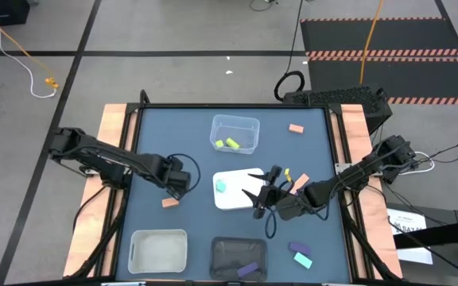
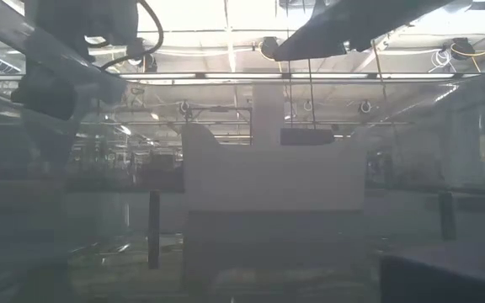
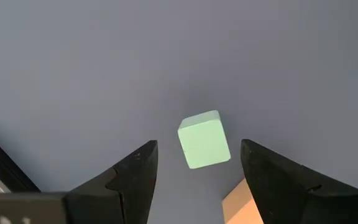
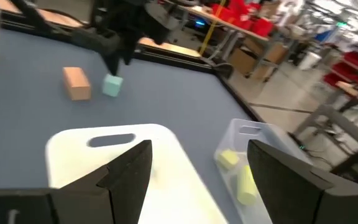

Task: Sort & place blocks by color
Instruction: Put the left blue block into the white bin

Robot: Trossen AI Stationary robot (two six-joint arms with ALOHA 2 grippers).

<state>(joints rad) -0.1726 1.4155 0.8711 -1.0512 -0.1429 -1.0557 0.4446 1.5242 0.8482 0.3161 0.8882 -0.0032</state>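
Purple blocks [image 1: 247,270]: 2 | yellow-green blocks [image 1: 232,144]: 3 | trays [image 1: 158,249]: 4

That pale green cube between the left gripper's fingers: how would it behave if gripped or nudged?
The pale green cube looks rigid and flat-faced, so it should slide, not roll. Being small, it is probably light and might skid. The salmon block beside it might get bumped by the open left gripper.

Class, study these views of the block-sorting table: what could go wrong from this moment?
1. The open left tool straddles the small teal cube, but a salmon-orange rectangular block lies close beside it; closing might nudge or pinch that too.
2. The open right tool hovers above the flat white plastic tray, which holds another teal block; carrying the cube there could bring the arms together.
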